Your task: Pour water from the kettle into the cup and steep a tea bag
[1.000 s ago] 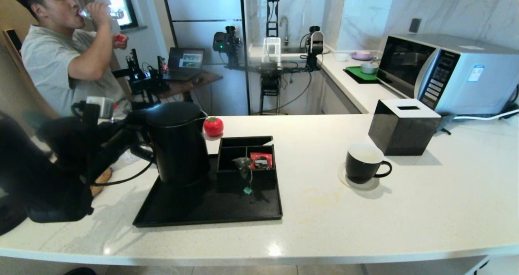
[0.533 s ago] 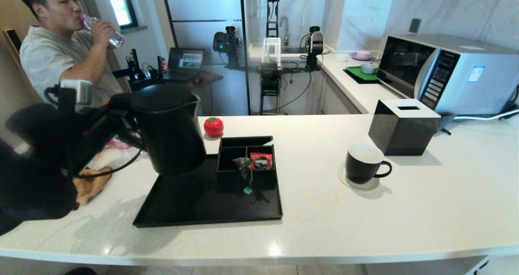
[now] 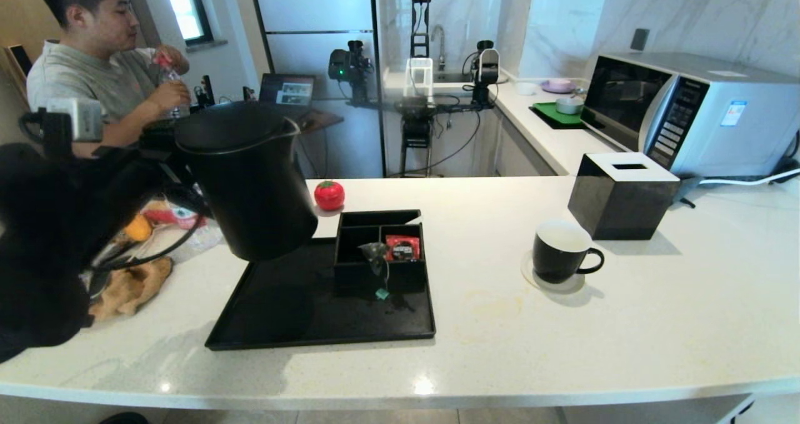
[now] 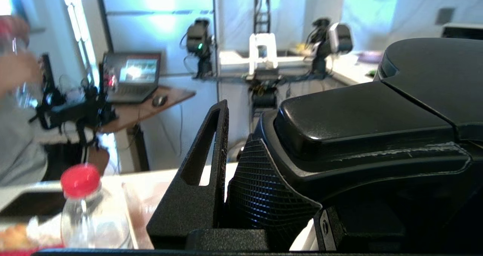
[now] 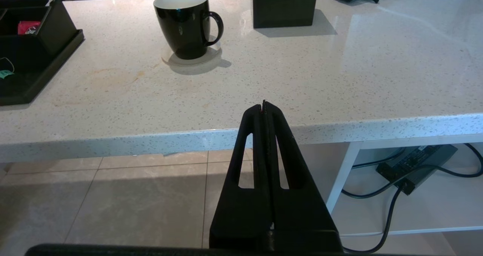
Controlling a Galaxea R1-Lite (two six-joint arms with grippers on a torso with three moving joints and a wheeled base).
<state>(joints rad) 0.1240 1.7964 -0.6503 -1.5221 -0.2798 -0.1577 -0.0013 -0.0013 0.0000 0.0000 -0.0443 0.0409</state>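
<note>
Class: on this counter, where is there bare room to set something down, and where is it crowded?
Free: the counter in front of the cup, and the strip between the tray and the cup. Crowded: the tray's box with the tea bag, and the clutter on the far left.

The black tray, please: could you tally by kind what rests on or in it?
Black compartment box: 1
Grey pyramid tea bag: 1
Red square sachet: 1
Total: 3
Tall matte black kettle, held aloft by left gripper: excluded.
</note>
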